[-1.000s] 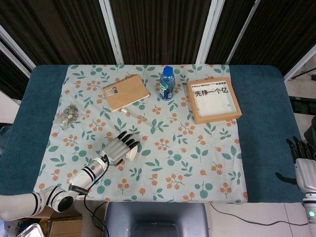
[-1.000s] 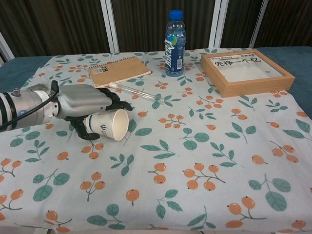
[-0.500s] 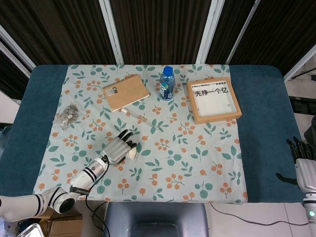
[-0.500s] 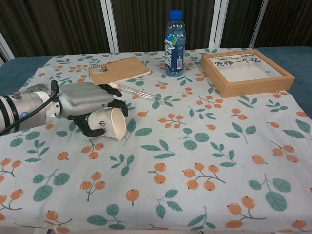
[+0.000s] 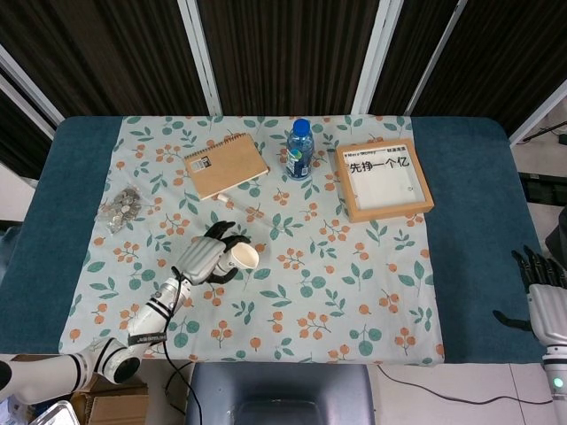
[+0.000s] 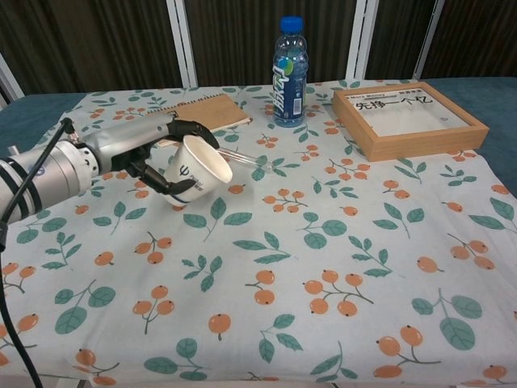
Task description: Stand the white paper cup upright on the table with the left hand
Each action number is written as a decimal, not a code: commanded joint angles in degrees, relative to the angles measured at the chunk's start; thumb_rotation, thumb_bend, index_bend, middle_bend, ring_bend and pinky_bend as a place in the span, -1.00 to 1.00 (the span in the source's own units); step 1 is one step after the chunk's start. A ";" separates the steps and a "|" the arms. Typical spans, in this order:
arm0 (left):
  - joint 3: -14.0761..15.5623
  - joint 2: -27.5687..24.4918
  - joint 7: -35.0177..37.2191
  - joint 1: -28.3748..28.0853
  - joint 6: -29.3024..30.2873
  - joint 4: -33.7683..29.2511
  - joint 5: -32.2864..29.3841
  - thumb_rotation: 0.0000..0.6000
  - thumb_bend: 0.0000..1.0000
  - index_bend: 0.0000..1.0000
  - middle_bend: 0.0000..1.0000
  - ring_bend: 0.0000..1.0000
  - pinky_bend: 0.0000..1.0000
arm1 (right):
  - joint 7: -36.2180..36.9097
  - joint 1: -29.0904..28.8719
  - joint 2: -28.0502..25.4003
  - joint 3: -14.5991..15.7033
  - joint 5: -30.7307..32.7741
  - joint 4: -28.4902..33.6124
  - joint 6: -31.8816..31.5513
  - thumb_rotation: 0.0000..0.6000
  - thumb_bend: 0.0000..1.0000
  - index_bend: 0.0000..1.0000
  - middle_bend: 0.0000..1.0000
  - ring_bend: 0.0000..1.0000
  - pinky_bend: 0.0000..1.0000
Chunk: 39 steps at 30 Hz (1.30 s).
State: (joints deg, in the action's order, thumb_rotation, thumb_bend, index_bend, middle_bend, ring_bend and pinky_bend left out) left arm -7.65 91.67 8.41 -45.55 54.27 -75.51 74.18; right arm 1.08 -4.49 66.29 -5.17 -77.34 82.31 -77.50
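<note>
Head view: the left hand (image 5: pixel 205 259) grips the white paper cup (image 5: pixel 242 258) in front of the notebook (image 5: pixel 226 165), mouth tilted sideways. The right hand (image 5: pixel 542 299) hangs off-table, fingers apart, holding nothing.

Chest view: the cup is raised above the cloth (image 6: pixel 323 267), still tilted; roll the wrist until its base faces down, then lower gently.

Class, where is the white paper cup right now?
Left of centre in both views, the white paper cup is tilted in the left hand, just in front of the notebook.
</note>
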 commanded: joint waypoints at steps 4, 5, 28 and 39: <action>-4.24 7.45 17.85 4.74 3.37 7.22 -2.22 1.00 -0.24 -0.40 -0.33 -0.94 -1.00 | -0.49 -0.28 -0.12 0.08 -0.21 0.49 0.30 1.00 -0.90 -1.00 -1.00 -1.00 -1.00; -4.40 8.02 19.04 4.99 3.61 7.98 -2.14 1.00 -0.24 -0.40 -0.33 -0.94 -1.00 | -0.59 -0.33 -0.14 0.09 -0.26 0.60 0.32 1.00 -0.90 -1.00 -1.00 -1.00 -1.00; -1.88 17.24 30.54 8.49 8.94 24.33 4.69 1.00 -0.24 -0.74 -0.69 -0.99 -1.00 | -0.93 -0.89 0.15 0.28 0.15 0.62 1.50 1.00 -0.90 -1.00 -1.00 -1.00 -1.00; -1.68 13.91 31.04 9.10 11.71 20.09 7.56 1.00 -0.23 -1.00 -1.00 -1.00 -1.00 | -0.35 -0.82 -0.11 0.06 0.04 0.49 0.97 1.00 -0.90 -1.00 -1.00 -1.00 -1.00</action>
State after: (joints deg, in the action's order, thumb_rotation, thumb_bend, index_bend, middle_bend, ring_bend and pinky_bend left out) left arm -9.38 106.98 39.60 -36.62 64.85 -53.57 80.77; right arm 0.71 -5.30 66.21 -5.08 -77.27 82.78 -76.49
